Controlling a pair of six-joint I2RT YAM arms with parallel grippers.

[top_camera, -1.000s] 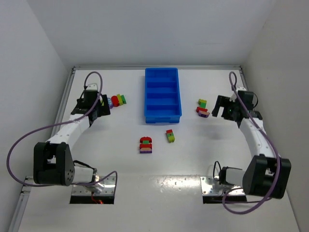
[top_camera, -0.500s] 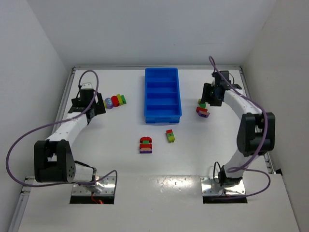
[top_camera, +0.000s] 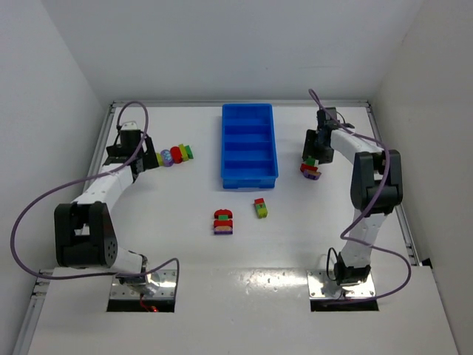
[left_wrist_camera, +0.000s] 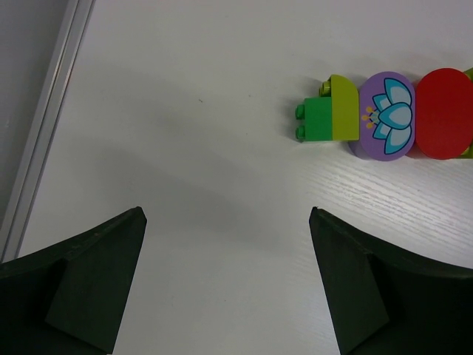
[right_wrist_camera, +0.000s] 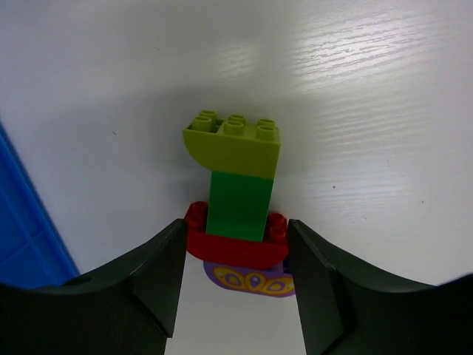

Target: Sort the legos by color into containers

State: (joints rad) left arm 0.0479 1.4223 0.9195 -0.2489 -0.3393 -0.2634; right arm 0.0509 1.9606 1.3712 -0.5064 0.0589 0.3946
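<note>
Right wrist view shows the right gripper (right_wrist_camera: 235, 248) spread, its fingers closely flanking the red brick (right_wrist_camera: 222, 251) second from the near end of a stacked cluster (right_wrist_camera: 236, 192). I judge it should close squarely and centred on that brick before lifting, so the rest of the stack does not twist off. The blue tray (right_wrist_camera: 18, 237) lies just left. The left gripper (left_wrist_camera: 227, 218), also spread and holding nothing, has a row of legos (left_wrist_camera: 384, 115) ahead to its right.
</note>
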